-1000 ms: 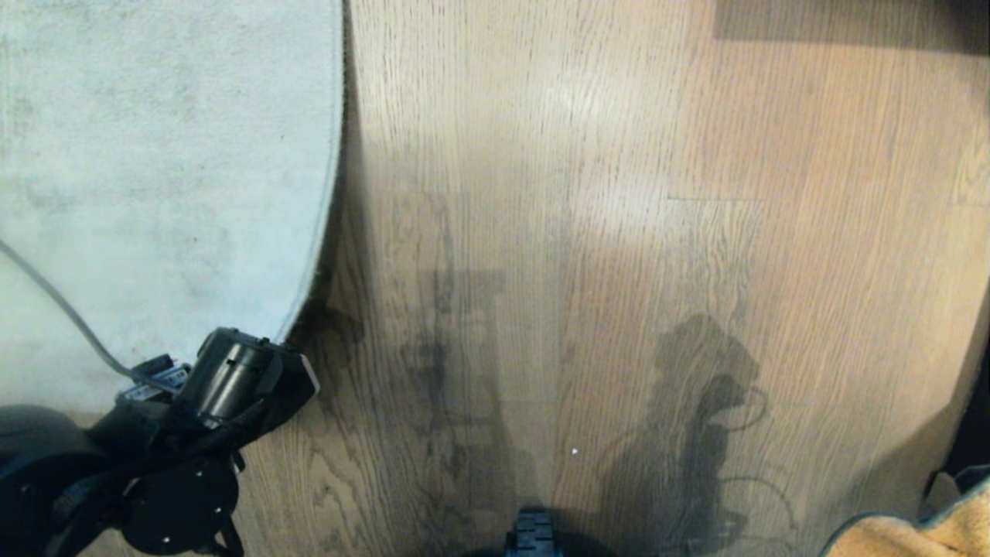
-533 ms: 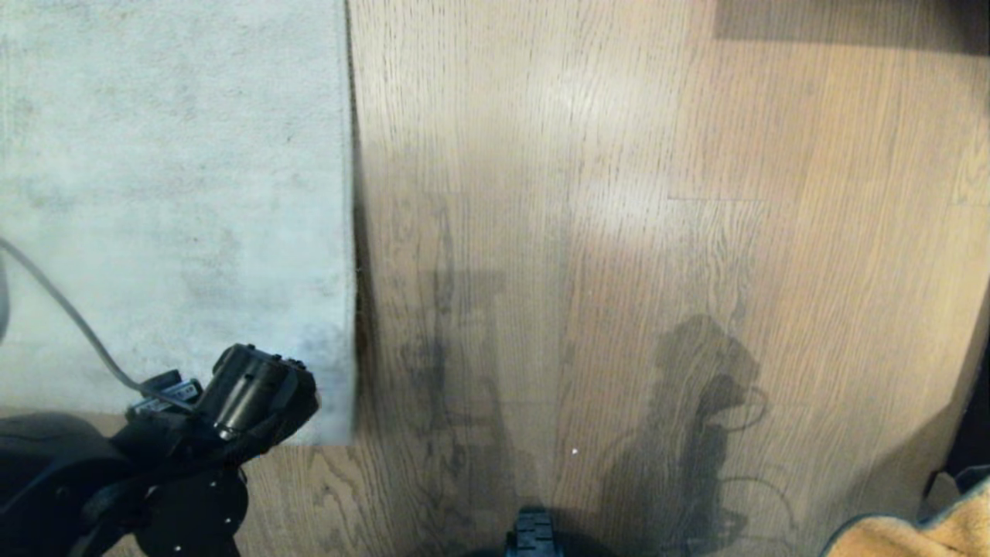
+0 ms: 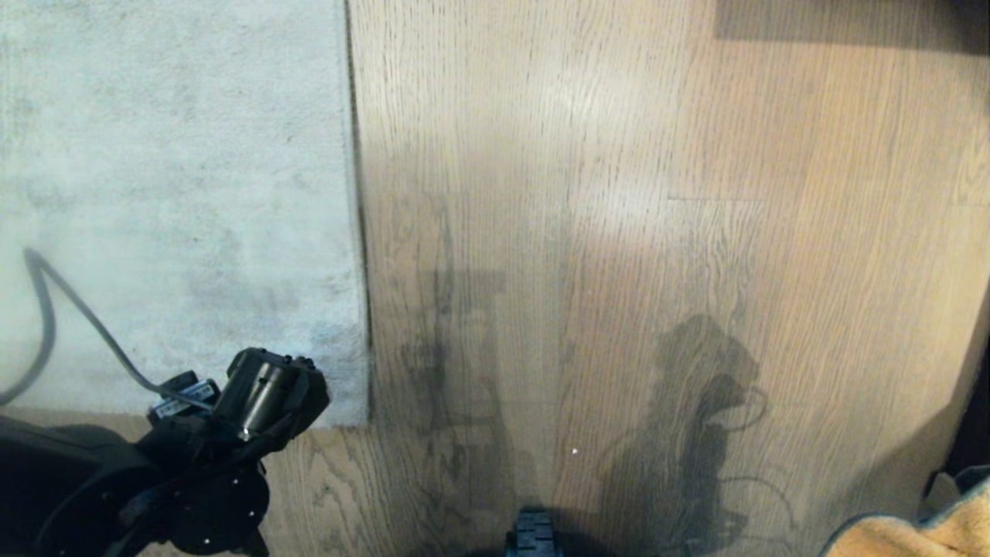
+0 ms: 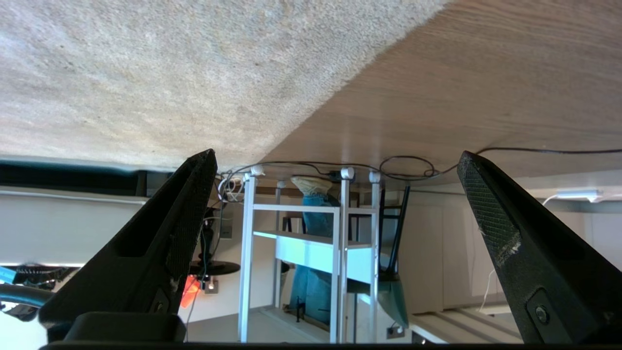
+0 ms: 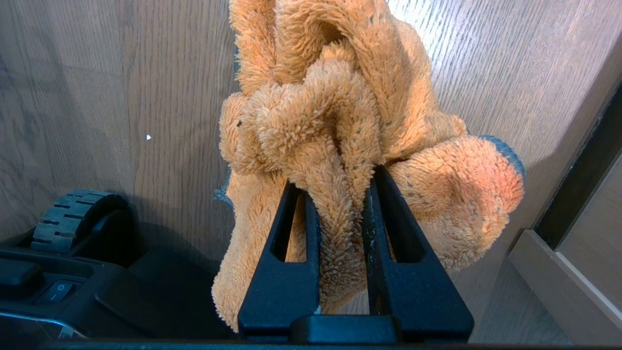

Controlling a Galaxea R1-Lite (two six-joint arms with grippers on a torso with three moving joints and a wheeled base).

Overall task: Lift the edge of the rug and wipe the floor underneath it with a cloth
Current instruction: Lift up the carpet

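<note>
Rug edge (image 3: 357, 232): straight border and square near corner of the pale grey rug, lying flat on the floor (image 3: 619, 232), left part of your head view; nothing is lifted.

Left claw (image 4: 335, 160): jaws spread wide, empty, at the rug's near corner, pile and bare boards both in its wrist view. Risk, your judgement: flat pile gives the fingers (image 4: 194, 204) little to bite on, so a shallow approach may skate over the top or push the corner into a fold instead of getting beneath it. Its trailing grey cable (image 3: 85, 325) crosses the rug and could snag.

Floor, centre: oak-look planks, only shadows on them; a small black wheel (image 3: 532, 534) of the base shows at the near margin.

Cloth (image 5: 340, 121): orange-yellow, bunched, pinched by the right claw (image 5: 340, 194) at the far right, well apart from the rug. Risk: the thin pinch may slip under wiping pressure.

Beyond the rug, per the left wrist view: white-framed table (image 4: 311, 233), loose wires (image 4: 403, 167).
</note>
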